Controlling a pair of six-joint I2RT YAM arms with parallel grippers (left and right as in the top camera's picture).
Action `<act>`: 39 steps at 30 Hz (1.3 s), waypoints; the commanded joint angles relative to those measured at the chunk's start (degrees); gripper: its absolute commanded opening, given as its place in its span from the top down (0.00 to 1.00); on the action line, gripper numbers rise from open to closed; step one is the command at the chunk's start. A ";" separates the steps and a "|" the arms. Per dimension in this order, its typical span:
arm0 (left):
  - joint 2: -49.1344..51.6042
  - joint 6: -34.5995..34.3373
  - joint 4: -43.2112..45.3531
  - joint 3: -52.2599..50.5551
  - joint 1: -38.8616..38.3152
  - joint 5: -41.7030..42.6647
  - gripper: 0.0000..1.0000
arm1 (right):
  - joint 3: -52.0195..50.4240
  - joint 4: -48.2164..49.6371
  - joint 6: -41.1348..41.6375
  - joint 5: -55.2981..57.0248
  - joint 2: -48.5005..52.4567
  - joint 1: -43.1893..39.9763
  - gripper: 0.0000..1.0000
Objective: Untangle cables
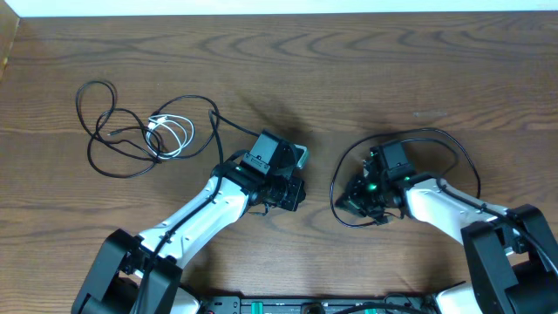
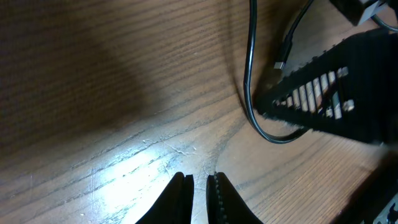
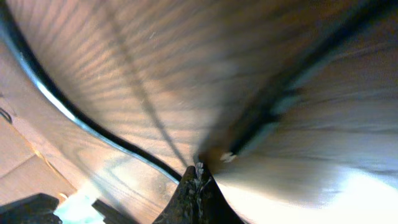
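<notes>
Cables lie tangled at the table's far left: black cable (image 1: 109,131) looped around white cable (image 1: 170,135). We judge both light and floppy, best pinched at a free loop. Our left gripper (image 2: 199,194) is nearly closed and empty; right gripper (image 3: 198,186) looks closed, contents unclear.

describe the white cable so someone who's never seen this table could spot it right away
Start at the far left part of the wooden table, where a thin black cable sprawls in loose loops. The white cable lies bunched in a small coil among those loops, out beyond the left gripper. It is the only white cable.
</notes>
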 commanded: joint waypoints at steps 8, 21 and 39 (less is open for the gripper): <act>0.26 0.33 -0.22 -0.59 -0.13 0.68 0.86 | -3.50 1.77 3.13 8.44 3.98 6.47 0.98; 0.26 0.33 -0.17 -0.59 -0.13 -1.01 0.86 | -3.08 3.69 -2.10 3.13 3.58 7.19 0.99; 0.26 0.33 0.50 -0.59 -0.13 -1.03 0.85 | -1.95 -7.23 -16.35 1.73 -19.58 -18.82 0.99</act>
